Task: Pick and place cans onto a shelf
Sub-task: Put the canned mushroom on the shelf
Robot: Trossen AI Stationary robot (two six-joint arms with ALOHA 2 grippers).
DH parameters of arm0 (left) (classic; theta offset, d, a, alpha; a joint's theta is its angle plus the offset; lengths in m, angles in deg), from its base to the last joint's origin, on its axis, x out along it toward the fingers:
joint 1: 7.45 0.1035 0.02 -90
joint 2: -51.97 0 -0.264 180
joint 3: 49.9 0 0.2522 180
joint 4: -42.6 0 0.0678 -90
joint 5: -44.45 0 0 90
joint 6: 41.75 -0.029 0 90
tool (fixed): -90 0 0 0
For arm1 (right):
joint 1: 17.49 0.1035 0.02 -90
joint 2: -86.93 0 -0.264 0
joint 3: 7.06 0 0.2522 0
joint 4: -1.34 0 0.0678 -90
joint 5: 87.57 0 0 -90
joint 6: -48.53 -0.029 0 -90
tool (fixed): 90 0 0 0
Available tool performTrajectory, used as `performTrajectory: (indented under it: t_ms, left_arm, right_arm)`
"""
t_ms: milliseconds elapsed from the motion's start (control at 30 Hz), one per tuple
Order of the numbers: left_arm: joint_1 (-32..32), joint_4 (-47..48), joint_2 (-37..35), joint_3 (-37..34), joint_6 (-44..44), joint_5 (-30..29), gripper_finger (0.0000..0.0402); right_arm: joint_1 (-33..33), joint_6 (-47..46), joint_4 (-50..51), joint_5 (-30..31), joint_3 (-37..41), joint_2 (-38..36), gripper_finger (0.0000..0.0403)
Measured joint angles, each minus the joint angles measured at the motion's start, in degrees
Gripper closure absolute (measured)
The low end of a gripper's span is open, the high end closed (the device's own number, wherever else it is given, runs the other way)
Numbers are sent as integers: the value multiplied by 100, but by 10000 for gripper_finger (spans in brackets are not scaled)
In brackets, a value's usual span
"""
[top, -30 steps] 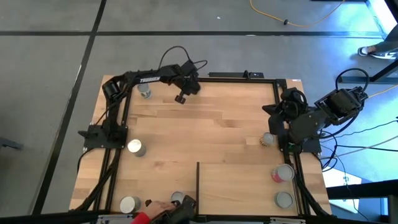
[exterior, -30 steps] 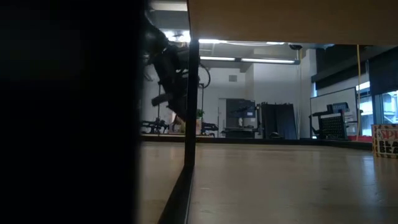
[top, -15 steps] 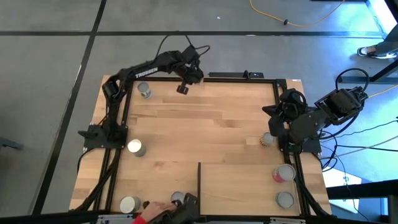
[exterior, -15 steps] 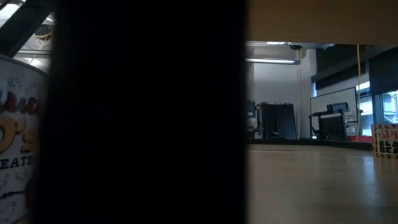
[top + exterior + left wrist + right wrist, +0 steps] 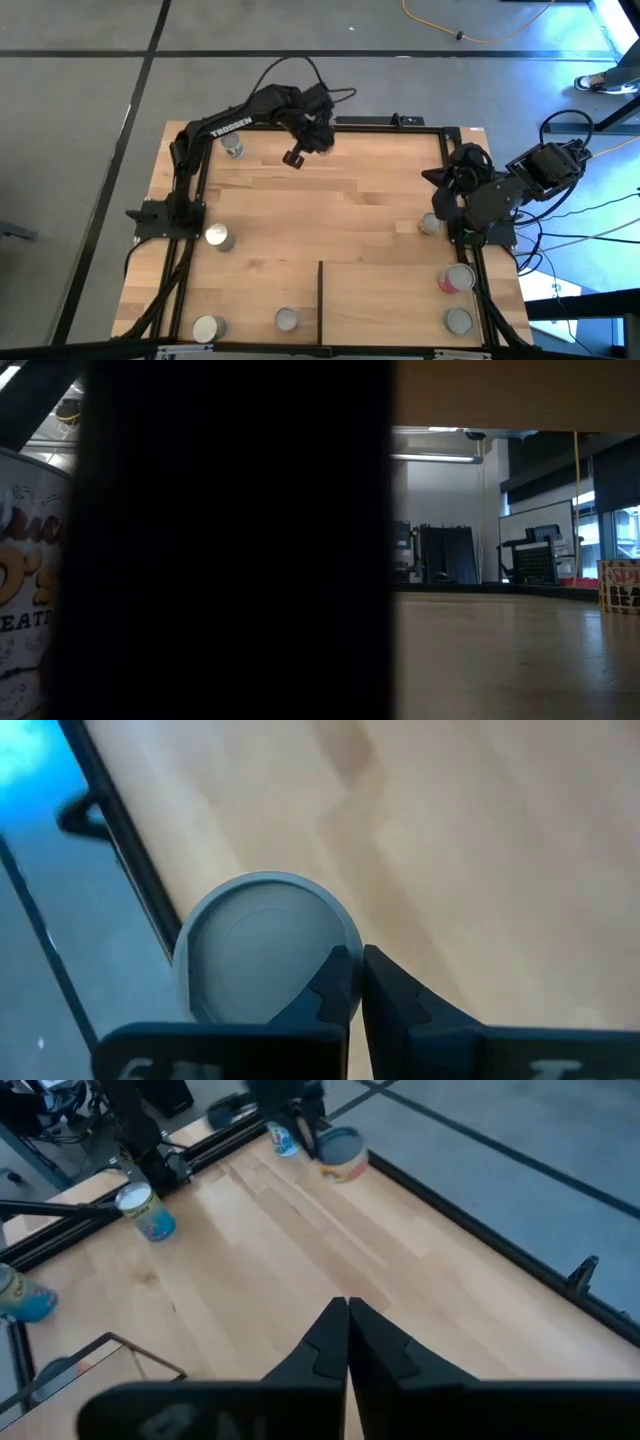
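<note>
Can [image 5: 255, 945] first: your left gripper [image 5: 355, 965] has its fingers [image 5: 335, 985] pressed almost together, with only a sliver between them. Their tips overlap that can's rim in the left wrist view. They have hold of it. Its grey top faces the wrist camera, and a black rail [image 5: 130, 870] runs just beside it. In the high view your left arm [image 5: 235, 115] reaches along the far edge of the table [image 5: 350, 200], with the gripper hanging over the far middle.

Your right gripper [image 5: 347, 1315] has its fingers closed flat against each other, with nothing between them. The right arm [image 5: 480, 200] sits folded at the table's right edge.

The shelf [image 5: 390, 300] fills the near right part of the table, with a black strip [image 5: 319, 290] along its left side. Two cans stand on it near its right edge: the pink can [image 5: 455, 278] and, nearer you, the grey can [image 5: 457, 320].

The rest are off the shelf. The edge can [image 5: 431, 224] stands just beyond the shelf's far side, close to the right arm. The strip can [image 5: 287, 319] stands just left of the strip at the near edge, and the near-left can [image 5: 208, 327] is further left. The side can [image 5: 217, 237] stands by the left rail and the corner can [image 5: 232, 147] in the far left corner.

In the low view a dark mass blocks most of the picture, and a labelled can [image 5: 25, 580] shows close up at its left edge.
</note>
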Motion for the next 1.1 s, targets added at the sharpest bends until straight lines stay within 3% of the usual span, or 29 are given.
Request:
performTrajectory:
  t_ms: [500,700,900,1100]
  left_arm:
    - [-1611,90,2,429,207,454,399]
    - [-2179,-772,2,429,965,79,399]
    - [-2644,-1712,177,420,2426,-143,399]
    - [-3130,-2252,468,429,2905,-237,399]
  right_arm:
    - [-2,281,190,493,2,-12,393]
    - [-2,455,186,691,2,-13,393]
    - [-2,893,179,682,2,-31,393]
    - [-2,1032,177,660,2,-83,393]
